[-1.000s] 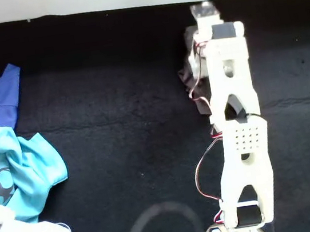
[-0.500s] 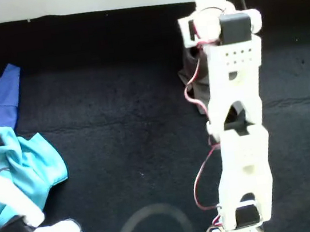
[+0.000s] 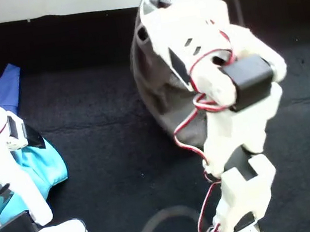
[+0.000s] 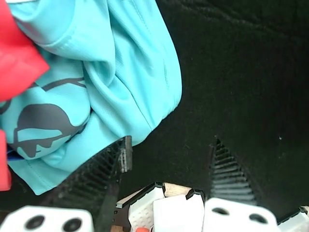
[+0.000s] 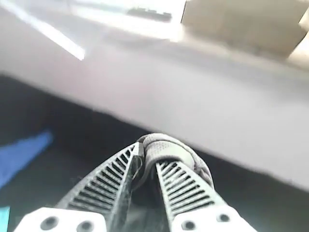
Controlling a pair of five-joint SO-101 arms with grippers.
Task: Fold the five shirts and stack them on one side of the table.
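The right gripper (image 5: 147,157) pinches the grey shirt (image 3: 157,89) aloft to hang free (likely for spreading); the left gripper (image 4: 171,145), fingers (image 4: 96,179) apart, hovers over the turquoise shirt (image 4: 120,72).

Your tabletop (image 3: 101,100) is covered in a black, felt-like cloth, with a slight crease running across it about halfway back. Near the front edge you'll see a faint grey ring (image 3: 167,209) marked on the cloth. A pale wall (image 3: 69,1) runs along the far edge. In the right wrist view a blurred beige box-like shape (image 5: 241,24) sits above that wall.
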